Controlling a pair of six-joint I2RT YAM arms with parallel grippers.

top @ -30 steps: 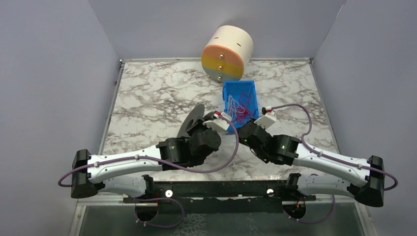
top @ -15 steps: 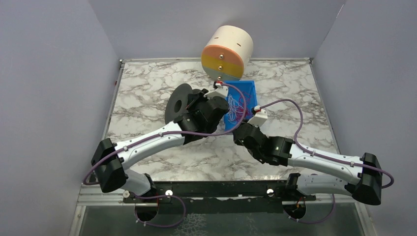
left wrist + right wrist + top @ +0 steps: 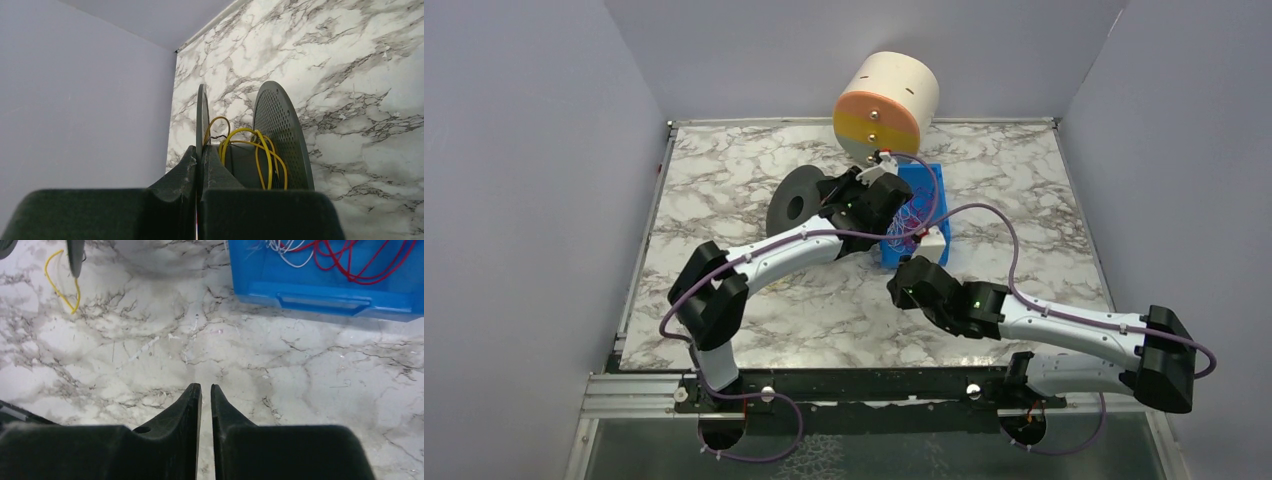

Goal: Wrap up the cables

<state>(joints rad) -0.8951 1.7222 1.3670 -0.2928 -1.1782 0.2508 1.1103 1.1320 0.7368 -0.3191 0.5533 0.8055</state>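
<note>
My left gripper (image 3: 200,156) is shut on the left flange (image 3: 202,112) of a dark grey spool (image 3: 789,208), holding it upright left of the blue bin (image 3: 924,245). A yellow cable (image 3: 260,150) loops loosely round the spool's core, and its loose end (image 3: 61,287) hangs to the table. Red, white and purple cables (image 3: 906,215) lie tangled in the bin; the red ones (image 3: 362,267) also show in the right wrist view. My right gripper (image 3: 206,390) is shut and empty, low over the marble in front of the bin (image 3: 325,297).
A cream drum (image 3: 886,105) with an orange, yellow and blue face lies at the back, just behind the bin. Lilac walls close off the left, back and right. The left arm (image 3: 764,255) stretches diagonally over the table's middle.
My left arm has reached forward and carried the spool a little further back, to beside the bin's back left. My right gripper has come down a little in front of the bin.
</note>
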